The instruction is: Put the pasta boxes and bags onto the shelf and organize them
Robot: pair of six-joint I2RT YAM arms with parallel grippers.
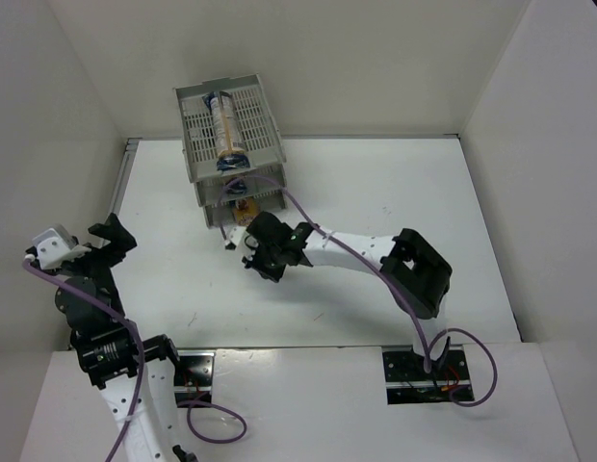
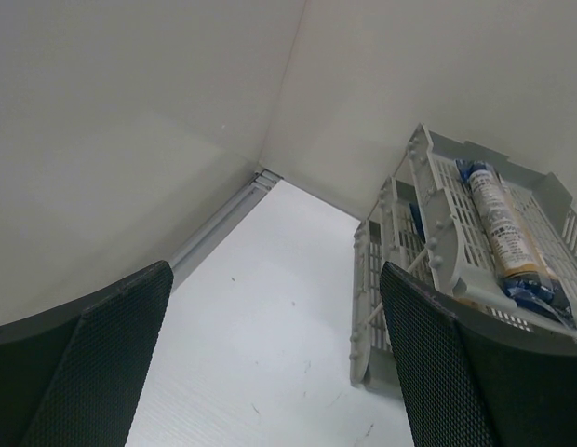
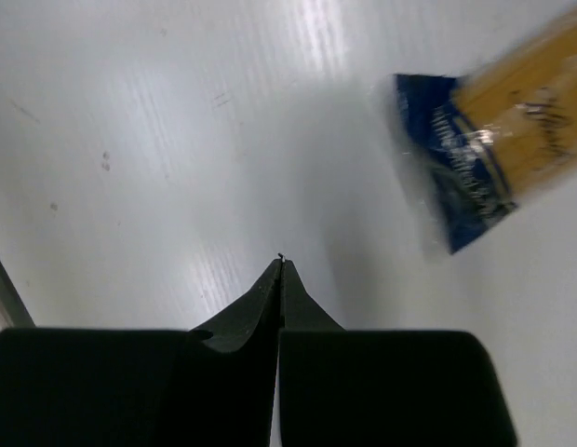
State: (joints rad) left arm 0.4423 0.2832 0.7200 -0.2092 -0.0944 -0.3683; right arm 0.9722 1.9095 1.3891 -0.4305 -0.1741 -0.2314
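Right gripper (image 3: pixel 280 267) is pressed together, empty, over the table (image 3: pixel 158 140). A packet (image 3: pixel 498 140) lies just beside it, near the rack (image 1: pixel 262 123) at the far edge. Left gripper (image 2: pixel 279 363) hangs spread. Likely pickup step: open, then straddle that packet.

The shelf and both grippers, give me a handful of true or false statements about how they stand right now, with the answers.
1. The right gripper is shut, with nothing between its fingers. True.
2. The left gripper is clamped on a packet. False: it is wide open and empty.
3. A pasta packet lies in the top tray of the shelf. True.
4. The shelf stands beside the left arm's base. False: it stands at the far edge of the table.
5. Another packet shows its blue end in the right wrist view, apart from the fingers. True.
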